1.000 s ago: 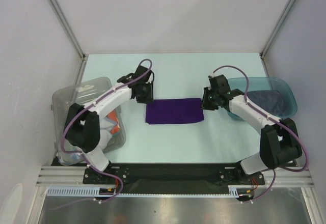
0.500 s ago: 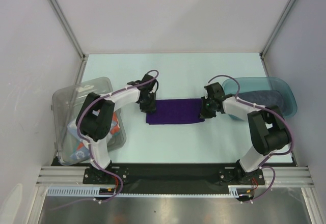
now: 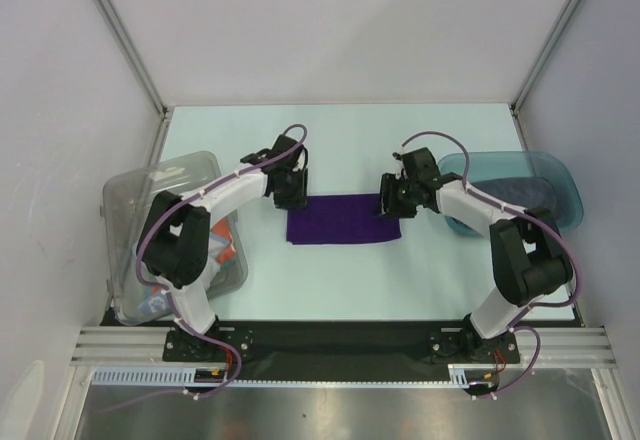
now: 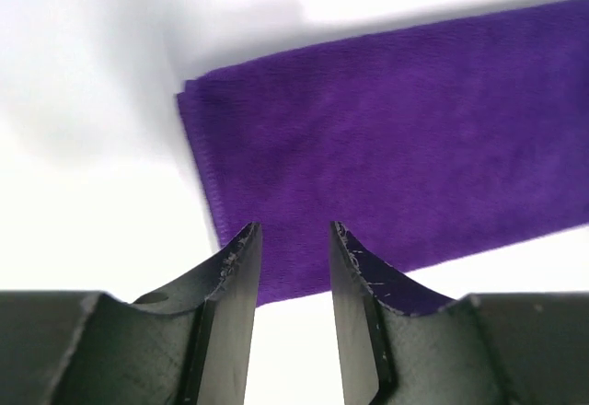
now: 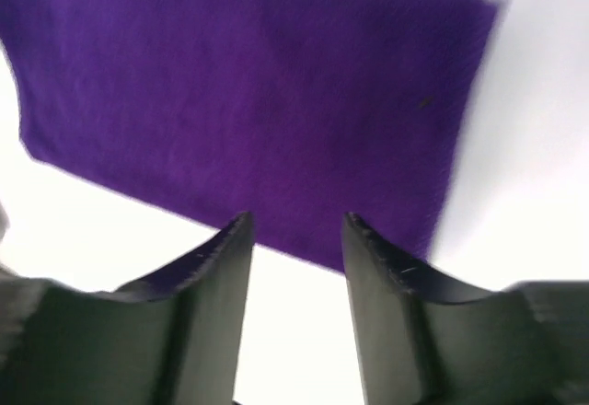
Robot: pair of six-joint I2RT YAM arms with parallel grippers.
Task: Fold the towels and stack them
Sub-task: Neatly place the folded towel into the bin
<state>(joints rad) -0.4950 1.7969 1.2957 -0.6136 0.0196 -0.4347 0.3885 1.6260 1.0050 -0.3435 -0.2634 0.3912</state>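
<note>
A purple towel point(image 3: 340, 220), folded into a long rectangle, lies flat in the middle of the table. My left gripper point(image 3: 292, 197) hovers just behind its far left corner, jaws open with nothing between them; in the left wrist view the gripper point(image 4: 293, 230) points at the purple towel point(image 4: 396, 147). My right gripper point(image 3: 388, 205) hangs over the far right corner, also open and empty. In the right wrist view this gripper point(image 5: 296, 219) sits above the purple towel point(image 5: 248, 92). A dark towel point(image 3: 525, 195) lies in the teal tray. An orange towel point(image 3: 228, 245) shows inside the clear bin.
A clear plastic bin point(image 3: 130, 195) stands at the left edge, with cloths inside, partly hidden by my left arm. A teal translucent tray point(image 3: 562, 185) sits at the right edge. White walls and metal posts close in the back and sides.
The right gripper has opened and stayed over the towel's right end, shifting slightly left and down. The left gripper has come down a little toward the left corner. The towel lies still.
</note>
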